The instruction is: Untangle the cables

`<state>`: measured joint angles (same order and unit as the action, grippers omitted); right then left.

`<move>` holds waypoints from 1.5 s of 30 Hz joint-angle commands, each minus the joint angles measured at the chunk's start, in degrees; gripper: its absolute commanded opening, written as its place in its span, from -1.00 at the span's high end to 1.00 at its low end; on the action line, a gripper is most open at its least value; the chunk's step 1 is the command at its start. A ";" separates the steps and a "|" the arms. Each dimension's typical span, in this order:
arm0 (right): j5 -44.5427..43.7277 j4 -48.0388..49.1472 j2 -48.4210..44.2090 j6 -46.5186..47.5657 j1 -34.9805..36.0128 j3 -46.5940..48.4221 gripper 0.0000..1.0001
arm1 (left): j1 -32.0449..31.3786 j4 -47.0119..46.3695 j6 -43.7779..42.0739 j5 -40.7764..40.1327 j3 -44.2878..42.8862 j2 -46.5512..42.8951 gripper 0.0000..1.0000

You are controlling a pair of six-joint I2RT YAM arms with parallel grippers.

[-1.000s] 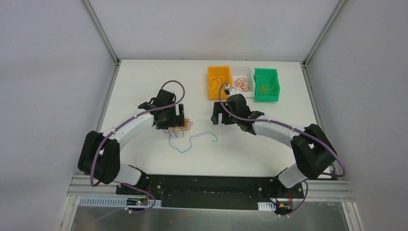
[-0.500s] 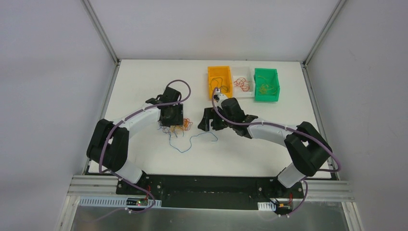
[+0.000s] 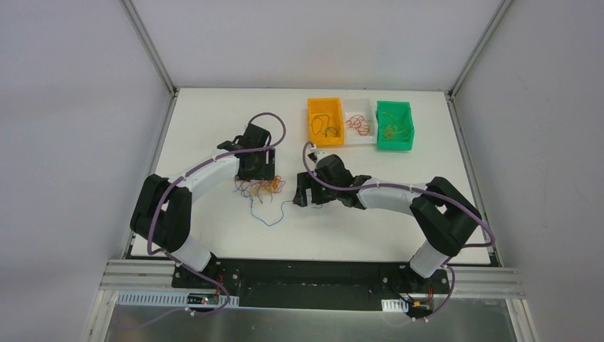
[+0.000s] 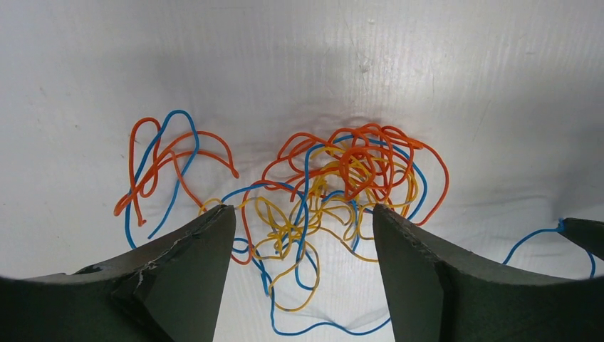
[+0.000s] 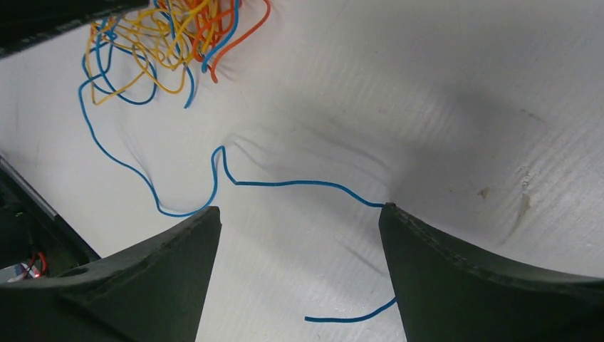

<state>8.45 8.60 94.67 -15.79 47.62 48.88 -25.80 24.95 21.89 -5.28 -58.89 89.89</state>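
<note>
The cables (image 3: 259, 187) lie as a small clump of orange, yellow and blue wires on the white table. My left gripper (image 3: 257, 177) hangs open just over the clump's far side. In the left wrist view its fingers straddle the yellow and blue loops of the cables (image 4: 342, 167), and the left gripper (image 4: 303, 210) holds nothing. One long blue cable (image 5: 285, 183) trails out of the clump toward my right gripper (image 3: 306, 194). It passes by the right fingertip, and its free end lies between the fingers. The right gripper (image 5: 299, 209) is open and low over the table.
At the back right stand an orange bin (image 3: 325, 132), a white bin (image 3: 359, 135) and a green bin (image 3: 394, 142), each with loose wires in it. The left gripper's dark edge (image 5: 43, 21) shows near the clump in the right wrist view.
The right gripper has moved left and nearer, down over the blue cable's end. The left gripper has shifted slightly back, so more of the clump shows; its jaws narrowed.
</note>
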 commanded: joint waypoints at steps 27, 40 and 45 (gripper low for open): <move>-32.26 -14.52 6.92 -8.16 7.61 11.86 1.00 | -0.98 -0.79 2.93 -4.54 -0.67 2.46 1.00; -35.20 -19.00 -4.85 -7.99 4.08 3.09 1.00 | 2.42 -5.35 9.63 -10.24 10.42 -16.57 1.00; -29.36 -20.07 -8.83 -6.21 3.54 2.32 0.30 | 2.42 -5.68 8.83 -6.24 11.35 -21.81 1.00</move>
<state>-24.16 -9.52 90.52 -23.24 51.42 51.66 -23.27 20.80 29.71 -12.99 -47.92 72.14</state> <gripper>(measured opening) 0.154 0.032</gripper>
